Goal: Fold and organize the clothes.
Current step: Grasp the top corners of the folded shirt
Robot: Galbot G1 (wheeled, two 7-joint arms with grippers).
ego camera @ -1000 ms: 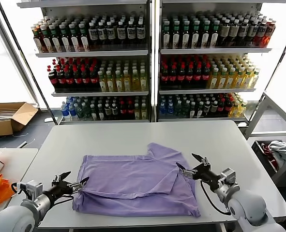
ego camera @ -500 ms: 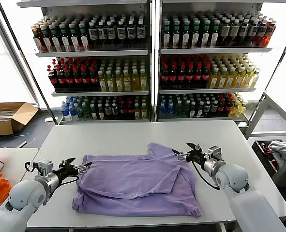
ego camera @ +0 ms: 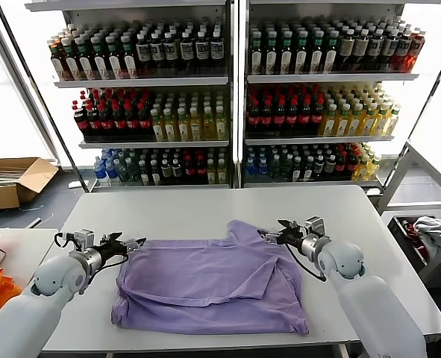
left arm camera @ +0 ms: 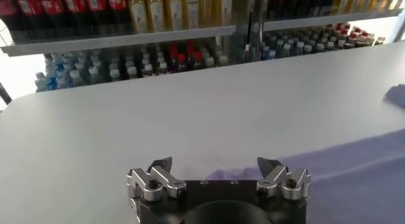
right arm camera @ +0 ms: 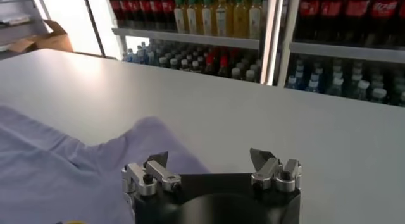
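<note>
Both sets of jaws stand released, holding nothing. The left gripper [ego camera: 133,244] sits at the T-shirt's [ego camera: 205,283] far left corner, the right gripper [ego camera: 274,236] just above its far right sleeve. The lavender shirt lies spread flat across the middle of the desk [ego camera: 168,212], reaching toward its near edge.

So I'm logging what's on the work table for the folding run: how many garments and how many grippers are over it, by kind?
Lavender T-shirt: 1
Grippers, both open, at the shirt's far corners: 2 (left gripper, right gripper)
Total: 3
</note>
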